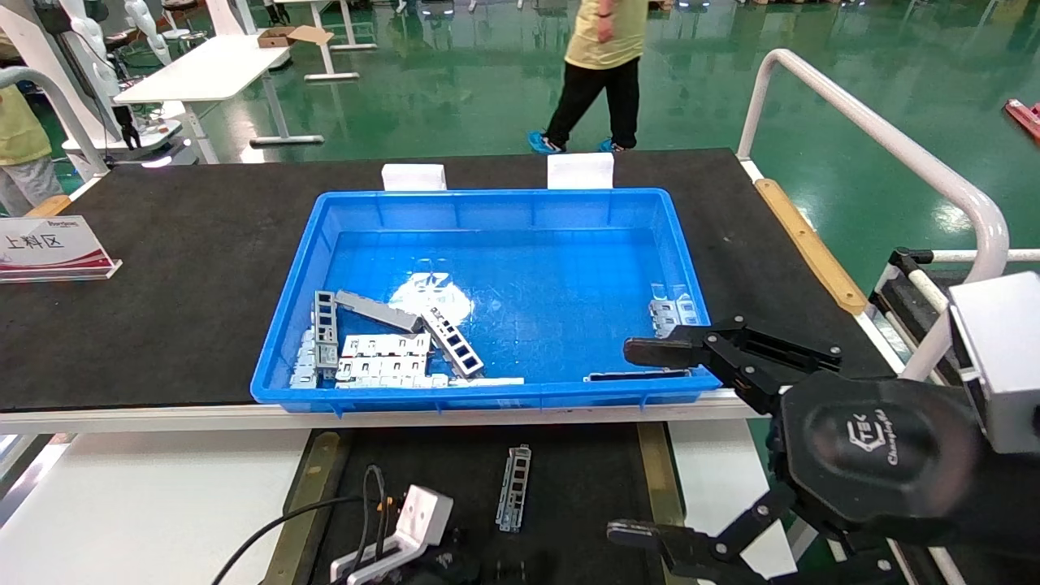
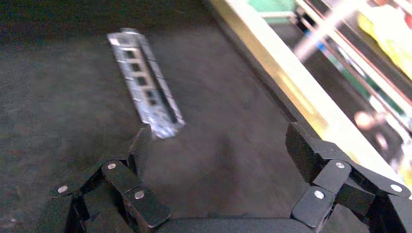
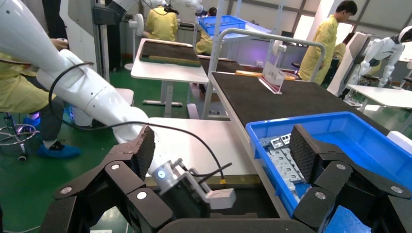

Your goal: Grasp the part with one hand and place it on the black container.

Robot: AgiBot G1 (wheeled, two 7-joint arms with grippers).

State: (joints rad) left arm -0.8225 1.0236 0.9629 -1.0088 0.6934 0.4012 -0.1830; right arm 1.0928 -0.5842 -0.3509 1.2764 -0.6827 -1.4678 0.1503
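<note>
The part [image 1: 513, 487], a slim silver bracket with a row of cutouts, lies flat on the black container [image 1: 581, 479] between its two brass side strips. In the left wrist view the part [image 2: 145, 92] lies free just beyond one fingertip [image 2: 141, 145] of my left gripper [image 2: 221, 145], which is open and empty, low over the container [image 2: 228, 97]. My right gripper [image 1: 626, 443] is open and empty, raised at the blue crate's near right corner; it also shows in the right wrist view [image 3: 223, 145].
The blue crate [image 1: 487, 201] stands on the large black mat and holds several more brackets and plates [image 1: 382, 349], with a few at its right side [image 1: 673, 313]. A sign stands at far left [image 1: 49, 248]. A white rail [image 1: 894, 146] runs along the right.
</note>
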